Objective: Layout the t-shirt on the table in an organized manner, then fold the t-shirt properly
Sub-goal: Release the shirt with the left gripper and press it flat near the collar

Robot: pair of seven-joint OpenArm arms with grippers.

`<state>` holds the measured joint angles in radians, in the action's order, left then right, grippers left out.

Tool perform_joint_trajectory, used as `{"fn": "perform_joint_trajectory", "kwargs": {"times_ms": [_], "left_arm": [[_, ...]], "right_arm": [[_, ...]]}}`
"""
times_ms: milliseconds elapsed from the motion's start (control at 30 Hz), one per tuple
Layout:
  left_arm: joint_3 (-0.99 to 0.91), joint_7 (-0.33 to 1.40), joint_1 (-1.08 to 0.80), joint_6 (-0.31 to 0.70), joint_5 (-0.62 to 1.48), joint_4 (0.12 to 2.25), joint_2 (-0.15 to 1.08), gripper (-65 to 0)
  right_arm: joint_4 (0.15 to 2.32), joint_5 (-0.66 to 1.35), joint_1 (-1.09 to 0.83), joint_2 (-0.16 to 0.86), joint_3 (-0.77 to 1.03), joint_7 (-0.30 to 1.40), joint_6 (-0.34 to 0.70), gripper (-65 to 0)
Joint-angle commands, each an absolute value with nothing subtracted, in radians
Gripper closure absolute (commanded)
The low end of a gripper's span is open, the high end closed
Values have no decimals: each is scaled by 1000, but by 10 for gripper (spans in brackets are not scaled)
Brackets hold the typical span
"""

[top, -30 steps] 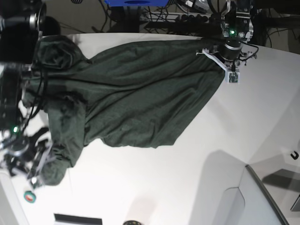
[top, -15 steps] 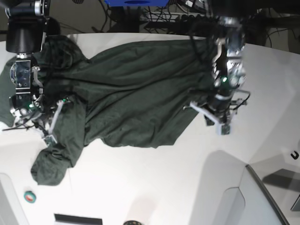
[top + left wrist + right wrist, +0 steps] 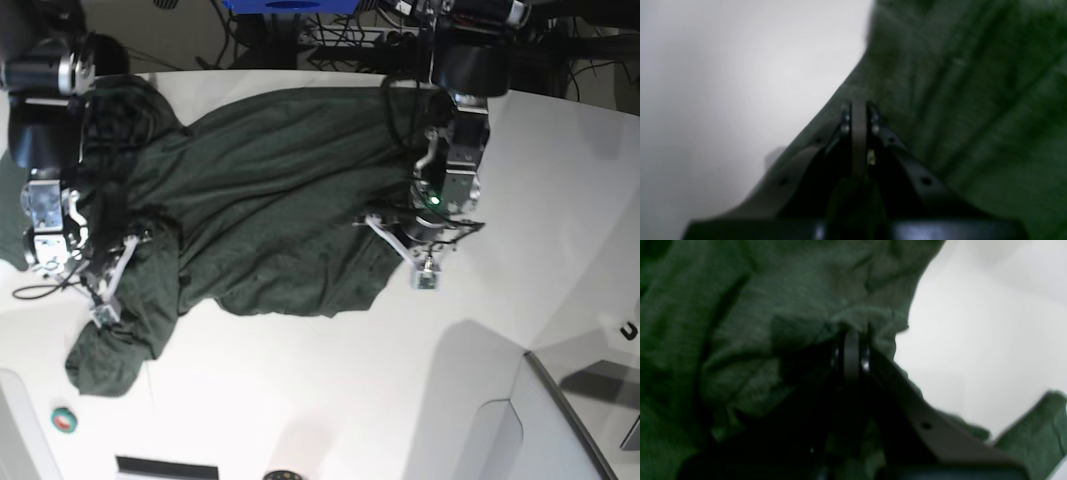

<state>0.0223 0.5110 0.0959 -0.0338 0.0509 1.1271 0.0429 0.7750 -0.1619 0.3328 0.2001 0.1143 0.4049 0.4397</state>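
Note:
The dark green t-shirt (image 3: 270, 200) lies rumpled across the white table (image 3: 330, 390), with one sleeve bunched at the lower left. In the base view my left gripper (image 3: 422, 272) sits at the shirt's right edge, which is folded inward under it. The left wrist view shows that gripper (image 3: 858, 108) shut, with green t-shirt (image 3: 973, 100) cloth under its fingers. My right gripper (image 3: 103, 305) rests on the left sleeve. In the right wrist view that gripper (image 3: 851, 335) is shut, and the t-shirt (image 3: 756, 323) bunches at its tips.
A small green and red round object (image 3: 63, 420) lies near the front left corner. A black slab (image 3: 165, 467) sits at the front edge. A grey raised panel (image 3: 560, 420) fills the front right. Cables and equipment (image 3: 350, 35) line the back edge.
My left gripper has travelled from the shirt's far right corner toward the front and left, coming down over that edge. My right gripper came down from the front left onto the sleeve and shut.

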Motion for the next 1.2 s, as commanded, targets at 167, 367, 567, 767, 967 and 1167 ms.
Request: {"fn": "perform_joint_trajectory", "kwargs": {"times_ms": [167, 367, 567, 767, 967, 1167], "left_arm": [[21, 501, 102, -194, -59, 1136, 82, 0], [16, 501, 130, -194, -168, 1142, 82, 0], [-99, 513, 154, -191, -170, 1241, 90, 0], [18, 615, -39, -189, -170, 1567, 27, 0], [157, 610, -222, -189, -170, 1609, -2, 0], [147, 562, -243, -191, -173, 1489, 76, 0]], "right_arm": [[533, -176, 521, 211, 110, 280, 326, -2], [423, -176, 621, 208, 110, 120, 275, -8], [797, -174, 478, 252, 116, 237, 277, -3], [1363, -170, 133, 277, 168, 570, 277, -2], [1480, -170, -102, 245, 245, 567, 277, -2], [1468, -170, -128, 199, 509, 562, 277, -8]]}}
